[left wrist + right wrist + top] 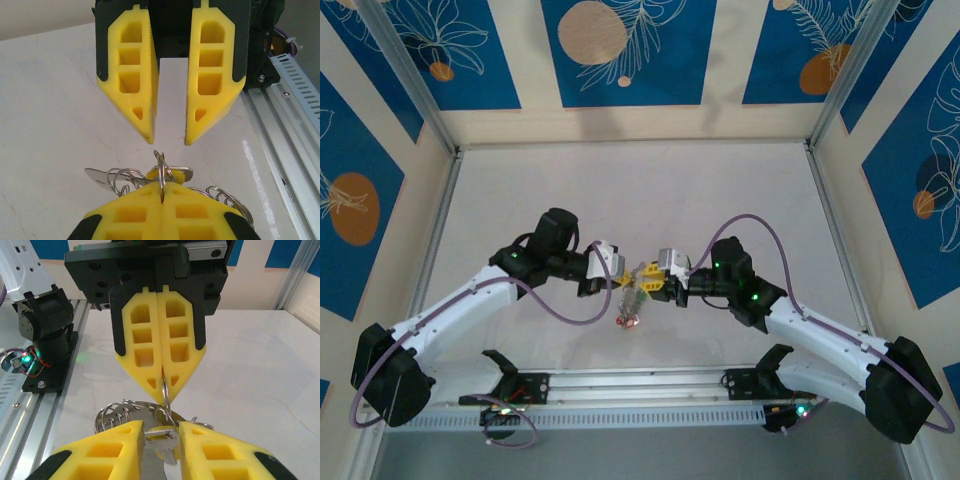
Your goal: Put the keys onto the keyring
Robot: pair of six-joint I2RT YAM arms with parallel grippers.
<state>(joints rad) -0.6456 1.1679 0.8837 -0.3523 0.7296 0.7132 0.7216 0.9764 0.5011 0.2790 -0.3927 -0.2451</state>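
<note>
- Table point(720, 200): off-white with faint brownish veins (a marble look). A silver-grey ribbed rail point(640, 385) runs along its near edge.
- Walls point(620, 50): cream, with deep blue panels carrying white line-drawn leaves and orange discs.
- Left arm point(450, 305) and right arm point(820, 330): white shells, black joints, purple cables point(560, 312).
- Left gripper point(163, 387) and right gripper point(168, 141): yellow fingers, black backing.
- Keyring point(165, 397) and keys point(161, 432): shiny silver-grey.

The keys point(161, 434) sit partly hidden behind the right gripper point(161, 424), whose fingers point(107, 450) the bottom edge cuts off. From above, the tags point(628, 321) look too small to tell.
</note>
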